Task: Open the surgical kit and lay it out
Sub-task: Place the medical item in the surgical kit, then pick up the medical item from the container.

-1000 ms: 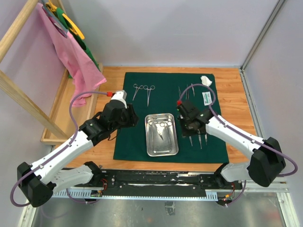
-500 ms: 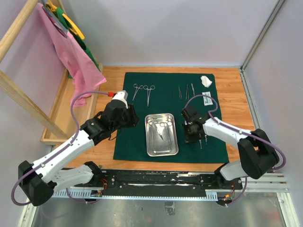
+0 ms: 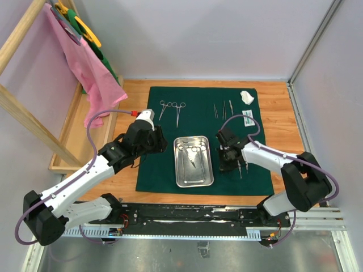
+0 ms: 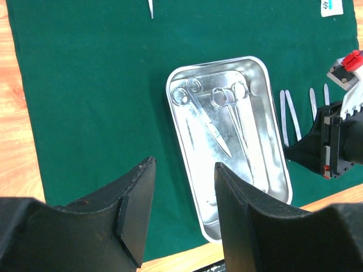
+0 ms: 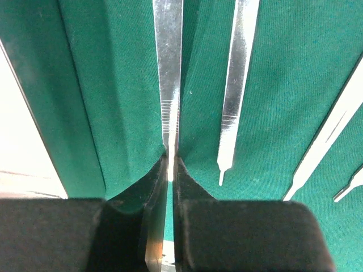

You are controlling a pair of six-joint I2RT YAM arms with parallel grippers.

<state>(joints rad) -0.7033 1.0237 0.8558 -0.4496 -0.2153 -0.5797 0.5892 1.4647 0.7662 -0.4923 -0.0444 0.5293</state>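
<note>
A scalpel handle is lying clamped in your right pincer (image 5: 169,163) toward the cloth (image 5: 113,85)'s right edge, so be releasing it flat, with your left pincer (image 4: 184,170) hanging half-wide, empty.

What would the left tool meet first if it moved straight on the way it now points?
Likely the near rim of the steel tray, or the green cloth beside it: the open left tool frames that edge, but depth is unclear.
</note>
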